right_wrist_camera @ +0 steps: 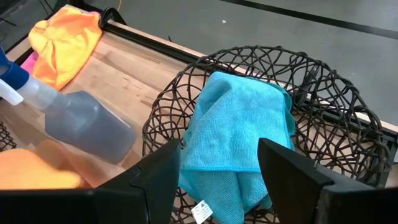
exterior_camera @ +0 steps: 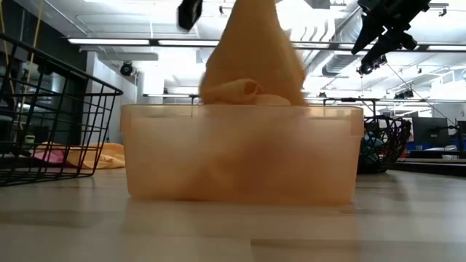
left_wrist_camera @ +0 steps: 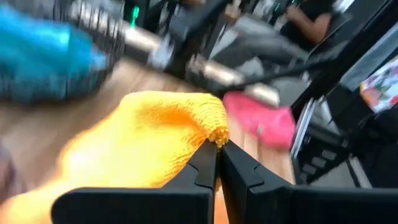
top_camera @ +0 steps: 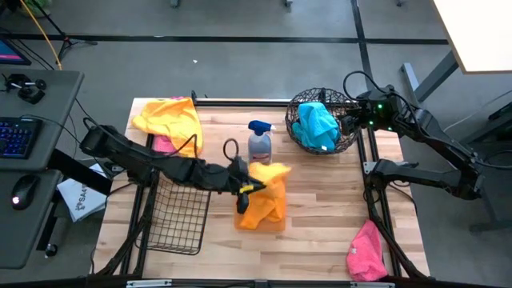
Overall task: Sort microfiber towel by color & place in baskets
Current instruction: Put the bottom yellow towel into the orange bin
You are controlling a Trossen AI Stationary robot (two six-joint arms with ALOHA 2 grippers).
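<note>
A grey floor [top_camera: 240, 20] crossed by dark lines fills the top of the overhead frame. A grey desk [top_camera: 40, 160] with keyboard [top_camera: 18, 134] and mouse [top_camera: 26, 190] sits at left. Ceiling strip lights [exterior_camera: 116, 41] glow in the level view.

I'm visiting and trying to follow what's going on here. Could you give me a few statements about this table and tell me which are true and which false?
1. The left hand is shut on a yellow towel. True.
2. A pink towel lies in the round wire basket. False: a blue towel lies there; a pink towel sits near the table's edge.
3. The right hand is open above the round basket. True.
4. The spray bottle lies inside the black grid basket. False: it is on the table.
</note>
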